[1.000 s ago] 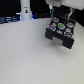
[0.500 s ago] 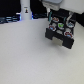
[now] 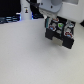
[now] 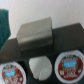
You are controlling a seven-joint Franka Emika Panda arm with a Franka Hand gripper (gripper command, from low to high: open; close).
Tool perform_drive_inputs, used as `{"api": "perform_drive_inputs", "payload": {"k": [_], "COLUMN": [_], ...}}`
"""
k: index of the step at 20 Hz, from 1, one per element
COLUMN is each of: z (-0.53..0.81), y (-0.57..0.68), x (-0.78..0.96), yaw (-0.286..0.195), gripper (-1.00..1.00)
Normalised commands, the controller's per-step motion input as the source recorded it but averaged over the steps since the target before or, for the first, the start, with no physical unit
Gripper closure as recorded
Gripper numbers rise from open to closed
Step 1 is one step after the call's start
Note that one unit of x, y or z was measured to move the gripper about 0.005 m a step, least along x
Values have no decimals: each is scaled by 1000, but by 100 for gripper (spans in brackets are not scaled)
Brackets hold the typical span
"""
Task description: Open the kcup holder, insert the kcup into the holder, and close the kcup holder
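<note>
White tabletop [image 3: 30,57] is seen bare across the near side, so open room is left there. Black kcup holder [image 3: 60,32] is placed at the far right, its drawer apparently open with pods shown; robot arm [image 3: 50,6] is held above it. Green-lidded kcup [image 3: 60,25] appears slotted. Jaws' state cannot be told.

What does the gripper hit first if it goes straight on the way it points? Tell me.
Probably the kcup holder. The gripper hangs right by it, and the wrist view looks onto its black body, a grey block and red-lidded pods. Depth is unclear.
</note>
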Motion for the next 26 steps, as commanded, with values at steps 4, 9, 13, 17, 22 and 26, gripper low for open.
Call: {"api": "perform_drive_inputs", "payload": {"k": [4,9,13,17,22,26], "z": [-188,-146,-190,-198,-77,27], "y": [135,198,118,214,375,485], "x": [607,312,214,109,-40,-119], "yaw": [108,223,245,233,187,142], "gripper": [-100,-100,-100,-100,-100,-100]}}
